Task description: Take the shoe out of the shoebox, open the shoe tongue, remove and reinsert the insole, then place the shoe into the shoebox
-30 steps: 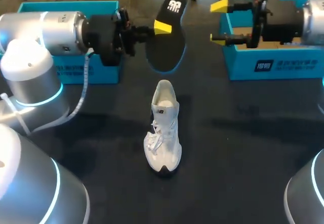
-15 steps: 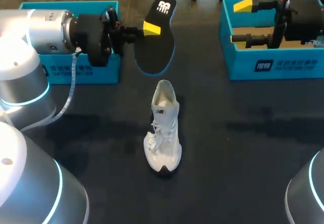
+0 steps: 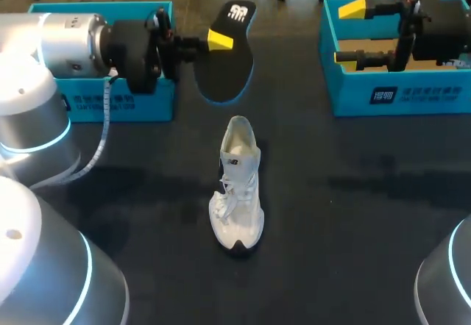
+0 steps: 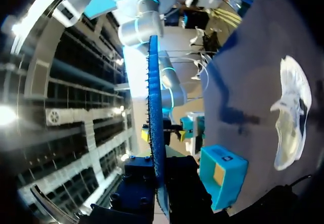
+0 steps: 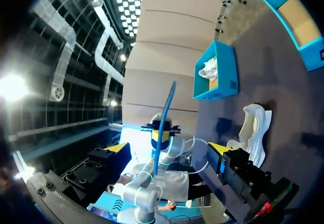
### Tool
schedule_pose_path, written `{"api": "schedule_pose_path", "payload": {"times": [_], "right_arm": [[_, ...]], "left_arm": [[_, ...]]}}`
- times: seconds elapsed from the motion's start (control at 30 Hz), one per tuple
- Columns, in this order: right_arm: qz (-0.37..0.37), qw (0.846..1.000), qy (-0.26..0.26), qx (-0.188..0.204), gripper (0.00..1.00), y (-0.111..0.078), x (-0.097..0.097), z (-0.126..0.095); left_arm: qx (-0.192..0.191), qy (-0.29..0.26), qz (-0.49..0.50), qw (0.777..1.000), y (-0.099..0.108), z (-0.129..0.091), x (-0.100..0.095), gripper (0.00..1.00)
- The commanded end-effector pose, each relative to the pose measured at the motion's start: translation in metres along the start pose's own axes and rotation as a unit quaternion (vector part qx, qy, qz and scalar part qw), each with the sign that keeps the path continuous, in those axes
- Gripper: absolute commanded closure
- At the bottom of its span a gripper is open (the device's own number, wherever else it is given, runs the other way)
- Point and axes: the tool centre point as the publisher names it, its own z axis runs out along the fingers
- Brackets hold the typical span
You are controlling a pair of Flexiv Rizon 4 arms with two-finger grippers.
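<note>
In the head view the left gripper [image 3: 213,42] is closed on the black insole [image 3: 229,64] and holds it above the table in the upper middle of the frame. I judge this is the removed insole, kept clear before it goes back in. The white shoe [image 3: 238,185] stands in the centre, below the insole and well apart from it. The right gripper [image 3: 348,32] is wide open over the right teal box [image 3: 397,97] at the upper right. The left teal box [image 3: 99,7] is at the upper left.

In the left wrist view the insole [image 4: 154,127] shows edge-on, clamped between the fingers. The shoe [image 4: 291,117] lies far beside them.

In the right wrist view the right gripper [image 5: 167,150] holds nothing. The shoe [image 5: 253,127] is ahead and to one side.
</note>
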Motion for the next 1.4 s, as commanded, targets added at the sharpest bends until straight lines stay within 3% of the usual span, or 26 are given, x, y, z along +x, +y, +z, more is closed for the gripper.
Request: {"api": "schedule_pose_path", "payload": {"times": [0.03,0.23,0.37,0.53,0.67,0.73,0.77,0.8,0.83,0.87,0.9,1.0,1.03,1.4], "right_arm": [[0.001,1.0,-0.001,-0.001,0.0,0.0,0.0,0.001],[0.001,1.0,-0.001,-0.001,0.0,0.0,0.0,0.001],[0.001,1.0,-0.001,-0.001,0.0,0.0,0.0,0.001],[0.001,1.0,-0.001,-0.001,0.0,0.0,0.0,0.001],[0.001,1.0,-0.001,-0.001,0.0,0.0,0.0,0.001],[0.001,1.0,-0.001,-0.001,0.0,0.0,0.0,0.001],[0.001,1.0,-0.001,-0.001,0.0,0.0,0.0,0.001],[0.001,1.0,-0.001,-0.001,0.0,0.0,0.0,0.001],[0.001,1.0,-0.001,-0.001,0.0,0.0,0.0,0.001],[0.001,1.0,-0.001,-0.001,0.0,0.0,0.0,0.001],[0.001,1.0,-0.001,-0.001,0.0,0.0,0.0,0.001],[0.001,1.0,-0.001,-0.001,0.0,0.0,0.0,0.001],[0.001,1.0,-0.001,-0.001,0.0,0.0,0.0,0.001],[0.001,1.0,-0.001,-0.001,0.0,0.0,0.0,0.001]], "left_arm": [[-0.024,0.066,-0.162,0.984,-0.009,-0.007,-0.014,1.0],[-0.057,0.099,-0.312,0.943,-0.004,-0.009,-0.018,1.0],[-0.052,0.103,-0.465,0.878,-0.003,-0.006,-0.021,1.0],[-0.042,0.111,-0.62,0.776,-0.015,-0.002,-0.013,1.0],[-0.04,0.079,-0.762,0.642,-0.02,0.0,-0.006,1.0],[-0.035,0.043,-0.837,0.544,-0.019,0.0,-0.003,1.0],[-0.034,0.029,-0.859,0.51,-0.017,0.001,-0.002,1.0],[-0.029,0.006,-0.877,0.479,-0.016,0.001,-0.002,1.0],[-0.029,0.006,-0.877,0.479,-0.016,0.001,-0.002,1.0],[-0.039,-0.001,-0.885,0.463,-0.014,0.002,0.0,1.0],[-0.02,-0.026,-0.902,0.431,-0.014,0.003,0.0,1.0],[0.01,-0.044,-0.913,0.406,-0.014,0.005,-0.001,1.0],[0.011,-0.035,-0.906,0.422,-0.014,0.006,-0.001,1.0],[0.011,-0.035,-0.906,0.422,-0.014,0.006,-0.001,1.0]]}}
